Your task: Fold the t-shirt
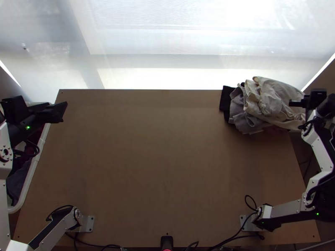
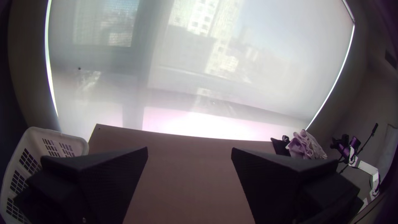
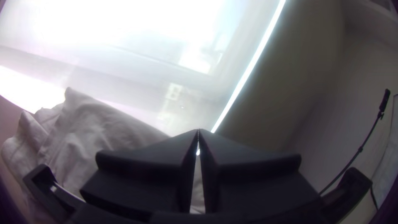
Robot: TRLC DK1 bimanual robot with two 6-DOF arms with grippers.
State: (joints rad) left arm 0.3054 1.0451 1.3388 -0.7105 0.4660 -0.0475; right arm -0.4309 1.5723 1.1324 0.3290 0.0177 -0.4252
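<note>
Bunched cloth lies in a heap at the table's far right corner in the top view: a cream cloth (image 1: 272,98) over a grey one (image 1: 240,113), with a black piece (image 1: 226,100) at its left side. Whether a t-shirt is among them I cannot tell. My left gripper (image 1: 60,112) is above the table's far left edge, well away from the heap; in the left wrist view the same gripper (image 2: 189,151) is open and empty. At the heap's right side is my right gripper (image 1: 296,103); in the right wrist view this gripper (image 3: 198,132) is shut, its tips together, beside the pale cloth (image 3: 95,132).
A white basket (image 1: 31,167) with dark and reddish cloth inside stands along the left edge of the table (image 1: 167,159). Black cables (image 1: 234,234) run along the near edge by the arm bases. A pale blind (image 1: 188,46) hangs behind the far edge.
</note>
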